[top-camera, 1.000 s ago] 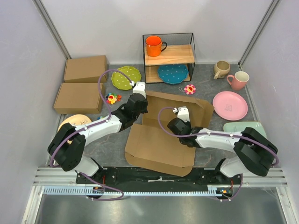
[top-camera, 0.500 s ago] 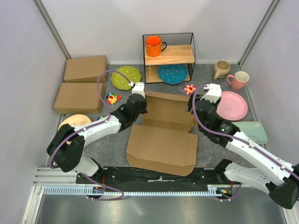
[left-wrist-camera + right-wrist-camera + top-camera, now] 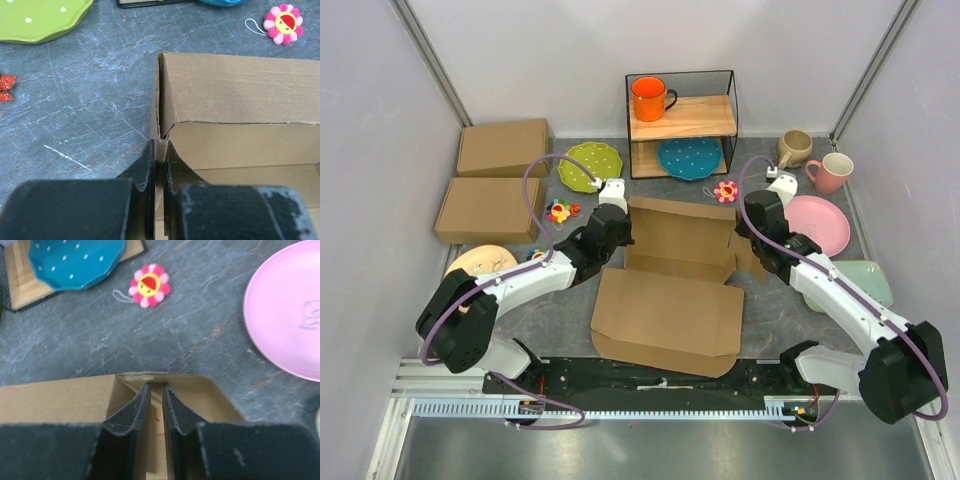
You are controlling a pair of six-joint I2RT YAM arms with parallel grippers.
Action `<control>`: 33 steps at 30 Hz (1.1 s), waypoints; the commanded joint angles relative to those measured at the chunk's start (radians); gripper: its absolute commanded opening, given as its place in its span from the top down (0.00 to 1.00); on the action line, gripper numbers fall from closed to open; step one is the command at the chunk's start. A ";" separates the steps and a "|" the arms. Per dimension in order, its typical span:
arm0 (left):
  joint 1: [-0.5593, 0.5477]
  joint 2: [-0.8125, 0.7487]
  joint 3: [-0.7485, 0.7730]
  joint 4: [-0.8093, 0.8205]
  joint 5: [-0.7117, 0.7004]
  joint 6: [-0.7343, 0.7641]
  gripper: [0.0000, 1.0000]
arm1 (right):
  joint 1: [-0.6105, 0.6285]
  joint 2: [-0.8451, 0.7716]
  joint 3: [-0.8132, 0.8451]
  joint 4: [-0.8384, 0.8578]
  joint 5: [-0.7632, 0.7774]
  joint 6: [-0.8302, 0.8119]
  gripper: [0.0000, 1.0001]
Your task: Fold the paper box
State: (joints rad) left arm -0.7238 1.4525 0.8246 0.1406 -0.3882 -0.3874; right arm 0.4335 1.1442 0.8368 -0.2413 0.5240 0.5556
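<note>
Top external view: the brown corrugated cardboard paper box [image 3: 665, 315] lies mid-table between the arms, its front panel flat towards the near edge and its rear wall upright. Bare grey marbled tabletop [image 3: 767, 318] lies open to its right. The left gripper [image 3: 159, 150] is clamped on the box's left corner wall. The right gripper [image 3: 156, 390] stands at the right corner with its jaws nearly together; whether it pinches cardboard I cannot tell. A black wire-frame shelf [image 3: 695, 118] holds an orange mug [image 3: 650, 98] above and a blue dotted plate [image 3: 688, 157] below.
</note>
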 commanded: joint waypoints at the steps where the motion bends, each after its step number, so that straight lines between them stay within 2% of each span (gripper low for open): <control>1: -0.008 0.037 -0.061 -0.220 0.095 -0.062 0.98 | -0.004 0.037 -0.020 0.077 -0.172 0.052 0.80; 4: -0.008 0.045 -0.053 -0.216 0.104 -0.068 0.98 | 0.002 0.045 -0.062 0.096 -0.235 0.066 0.81; 7: -0.008 0.057 -0.042 -0.222 0.101 -0.071 0.98 | 0.002 -0.001 -0.065 0.065 -0.201 0.052 0.75; 8: -0.006 0.062 -0.038 -0.226 0.097 -0.073 0.98 | 0.001 -0.029 -0.065 0.053 -0.174 0.037 0.64; 10: -0.005 0.066 -0.028 -0.246 0.080 -0.083 0.98 | -0.004 -0.120 -0.058 0.016 -0.135 0.015 0.52; 11: -0.006 0.068 -0.027 -0.252 0.075 -0.088 0.98 | -0.006 -0.150 -0.050 -0.002 -0.084 -0.008 0.42; 15: -0.002 0.086 0.008 -0.294 0.068 -0.120 0.98 | -0.006 -0.250 -0.033 -0.095 0.028 -0.057 0.32; 19: 0.000 0.112 0.060 -0.344 0.078 -0.122 0.98 | -0.006 -0.330 -0.079 -0.141 0.093 -0.075 0.28; 25: -0.002 0.117 0.070 -0.360 0.089 -0.133 0.98 | -0.007 -0.328 -0.160 -0.170 0.102 -0.017 0.29; 31: 0.000 0.111 0.073 -0.374 0.097 -0.140 0.98 | -0.012 -0.224 -0.200 -0.133 0.062 0.033 0.33; 33: -0.002 0.109 0.073 -0.377 0.097 -0.143 0.98 | -0.015 -0.207 -0.206 -0.112 0.045 0.036 0.41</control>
State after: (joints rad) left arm -0.7136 1.5131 0.9386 -0.0013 -0.3828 -0.4667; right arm 0.4274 0.9024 0.6411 -0.3985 0.5877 0.5545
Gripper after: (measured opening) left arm 0.052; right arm 0.664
